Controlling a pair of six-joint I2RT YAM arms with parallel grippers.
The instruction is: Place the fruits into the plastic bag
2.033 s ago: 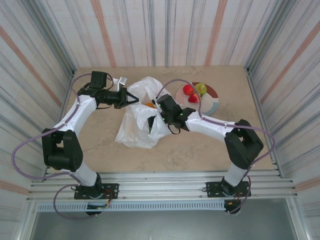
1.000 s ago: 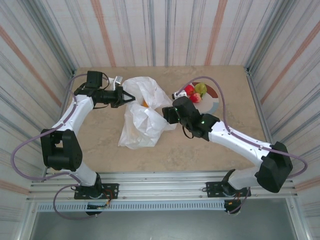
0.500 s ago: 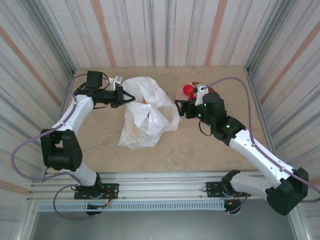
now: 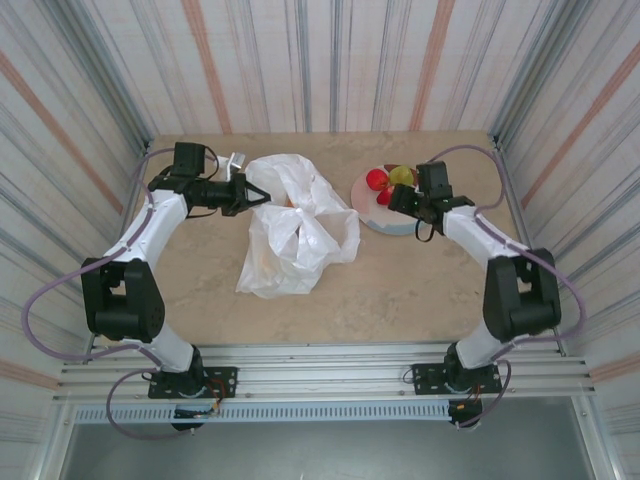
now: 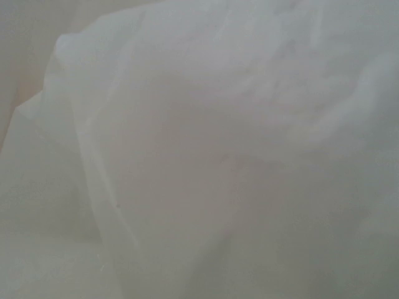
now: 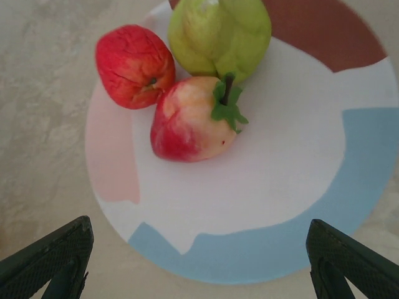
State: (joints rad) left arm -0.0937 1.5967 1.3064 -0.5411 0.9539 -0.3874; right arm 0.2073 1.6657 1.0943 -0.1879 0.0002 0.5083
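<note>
Fruits (image 4: 378, 180): counted three out in the open, bunched and touching on the far part of one plate (image 6: 280, 249) with a red-and-blue rim. Made out as one red fruit (image 6: 134, 65) to the left, one green fruit (image 6: 218, 31), pear-shaped, at the far edge, and one red-and-yellow fruit (image 6: 190, 121) with a green stem, nearest.

Judged the red-and-yellow fruit the likely next pick. Lay straight ahead of the right tool (image 6: 196, 240), just past its tips, stem end pointing to the right, long axis roughly across the approach. Found the right tool spread wide and holding nothing, hovering over the near rim of the plate. Reckoned the right arm by far the nearer to the plate. Would need to go forward and down, jaws set across the fruit's width.

One plastic bag (image 4: 295, 230), crumpled on the desk (image 4: 430, 280) just beside the plate on its left, between the two arms. Noted an orange tint through the film in the top view, perhaps fruit inside; could not count any. Left tool (image 4: 252, 193) at the bag's far-left edge, looking pinched shut on the film and holding that edge up.
</note>
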